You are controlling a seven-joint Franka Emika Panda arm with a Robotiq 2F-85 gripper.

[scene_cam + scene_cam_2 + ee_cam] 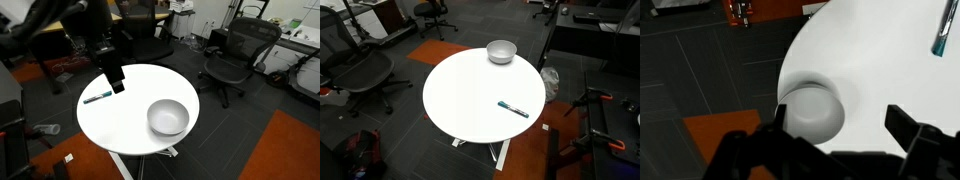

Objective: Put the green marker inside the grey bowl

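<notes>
The green marker [97, 97] lies flat on the round white table [130, 125] near one edge; it also shows in the other exterior view [513, 108] and at the top right of the wrist view [943, 30]. The grey bowl [167, 117] stands upright and empty on the opposite part of the table, seen also in an exterior view [501, 51] and in the wrist view [812, 110]. My gripper [113, 80] hangs high above the table, nearer the bowl than the marker, fingers spread wide and empty [845, 125].
Black office chairs [235, 55] stand around the table on dark carpet, one at another side [360, 70]. A desk with clutter [300, 45] is at the back. An orange floor patch [535, 150] lies under the table's edge.
</notes>
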